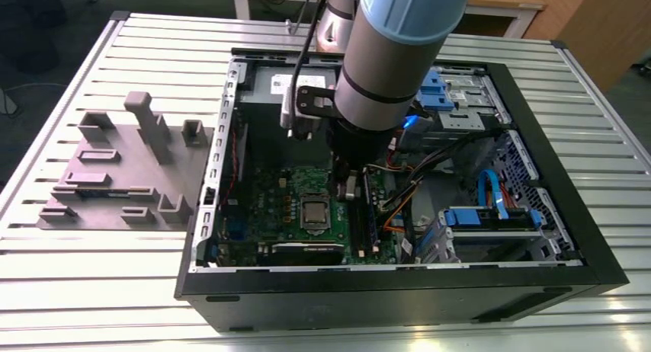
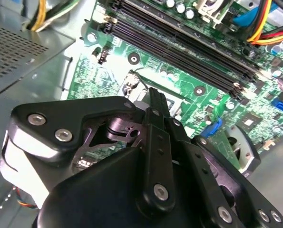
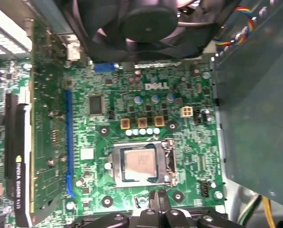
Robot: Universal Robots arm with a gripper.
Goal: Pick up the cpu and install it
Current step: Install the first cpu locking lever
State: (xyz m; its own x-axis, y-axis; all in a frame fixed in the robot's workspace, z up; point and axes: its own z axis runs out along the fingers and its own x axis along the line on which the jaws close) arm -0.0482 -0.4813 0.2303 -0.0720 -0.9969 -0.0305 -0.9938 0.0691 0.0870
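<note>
The cpu (image 3: 140, 164), a square chip with a dull silver top, lies flat inside the metal socket frame (image 3: 169, 164) on the green motherboard (image 3: 131, 95). In the exterior view the cpu (image 1: 314, 212) shows in the middle of the board inside the open computer case (image 1: 407, 280). My gripper (image 3: 158, 195) hovers just beside the socket's edge with its black fingertips (image 3: 153, 195) pressed together and nothing between them. In the second wrist view my gripper (image 2: 155, 99) points down at the board next to the socket corner. The arm (image 1: 392, 55) stands over the case.
A black fan (image 3: 146, 23) sits at one end of the board and a graphics card (image 3: 17, 142) along its side. A big grey box (image 3: 255, 118) walls the other side. Memory slots (image 2: 179, 52) and coloured cables (image 2: 269, 23) lie near. A grey fixture block (image 1: 122, 169) rests on the table at the exterior view's left.
</note>
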